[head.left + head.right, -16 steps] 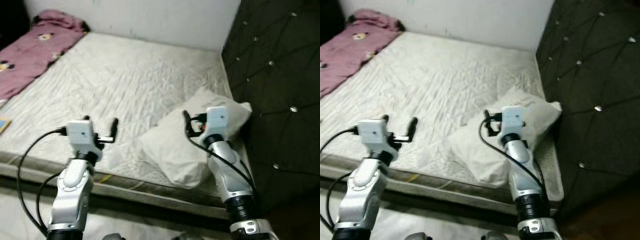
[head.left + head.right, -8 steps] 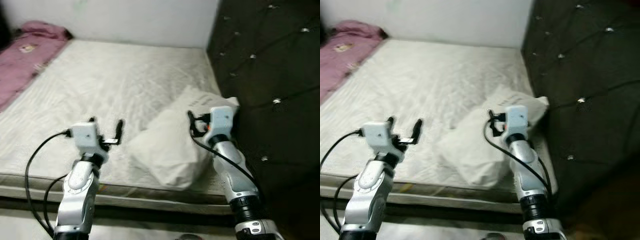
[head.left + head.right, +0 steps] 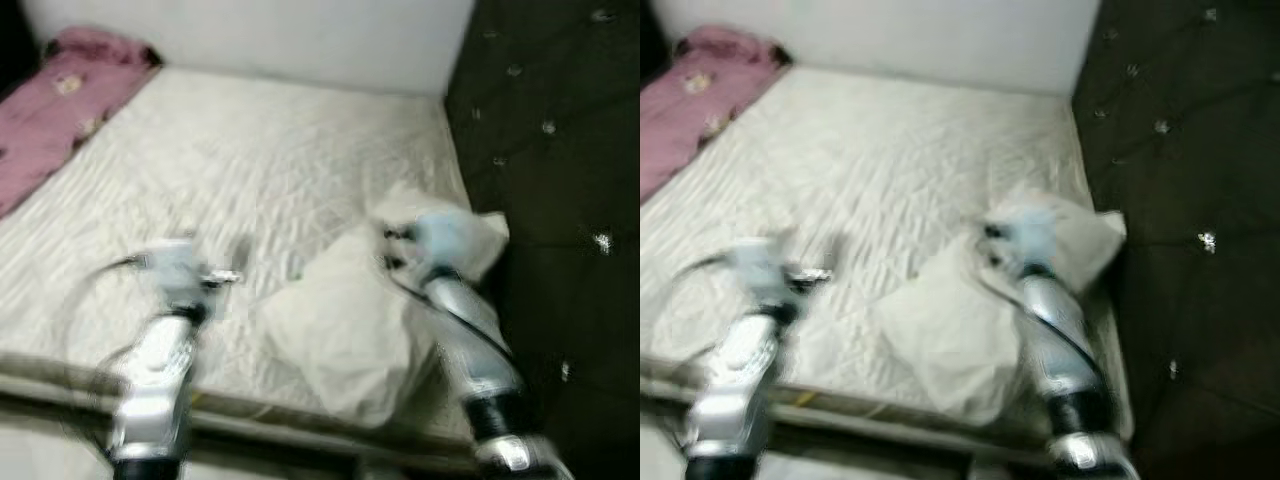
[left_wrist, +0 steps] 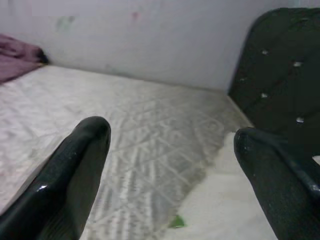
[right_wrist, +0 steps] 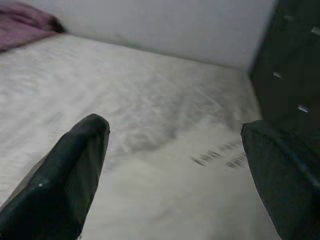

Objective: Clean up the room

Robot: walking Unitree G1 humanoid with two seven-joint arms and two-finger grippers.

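Note:
A white pillow [image 3: 345,335] lies crumpled on the pale quilted mattress [image 3: 250,160], near the front right corner by the dark headboard. My right gripper [image 3: 392,248] hovers over the pillow's top, fingers [image 5: 75,165] spread open with nothing between them; the pillow [image 5: 175,200] shows a dark printed label. My left gripper [image 3: 212,250] is open and empty above the mattress, just left of the pillow [image 4: 235,220]. A pink blanket [image 3: 50,110] is bunched at the far left of the bed. The eye views are blurred.
A dark tufted headboard [image 3: 560,150] rises along the right side. A white wall [image 3: 300,40] closes the far end of the bed. A small green scrap [image 4: 175,221] lies on the mattress beside the pillow. The bed's front edge [image 3: 250,405] runs below my arms.
The head camera has shifted and the picture is now blurred. Both grippers stay open in about the same places over the mattress and the pillow.

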